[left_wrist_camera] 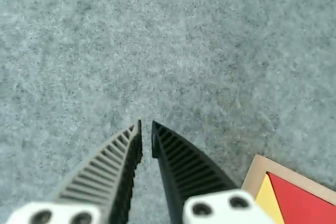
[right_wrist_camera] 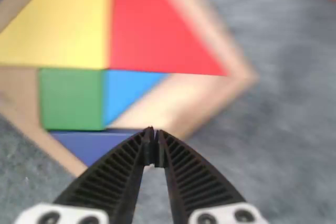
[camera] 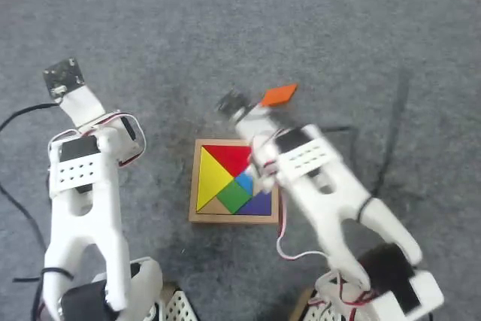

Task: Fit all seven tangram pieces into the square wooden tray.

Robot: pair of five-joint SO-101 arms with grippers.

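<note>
The right gripper (right_wrist_camera: 150,132) is clenched, empty, above the tray's (camera: 233,218) edge. Coloured pieces (camera: 213,177) are seated in the tray; an orange piece (camera: 279,95) is seen just beyond it. The left gripper (left_wrist_camera: 146,125) is slightly open, empty, beside the tray.

— How many pieces are in the one wooden tray (camera: 233,218)?
— Five: one red triangle (camera: 229,157), one yellow triangle (camera: 210,178), one green square (camera: 234,195), one light blue triangle (camera: 244,180), one dark blue piece (camera: 260,203).
— Outside it?
— One orange piece (camera: 279,95).

My right gripper (right_wrist_camera: 152,135) is ribbed black. The tray (camera: 233,218) is tan, and its pieces are a yellow triangle (camera: 210,177), red triangle (camera: 229,157), green square (camera: 234,195), light blue triangle (camera: 245,181) and indigo piece (camera: 259,202). The loose piece (camera: 279,95) is orange, the carpet (camera: 338,50) speckled grey.
</note>
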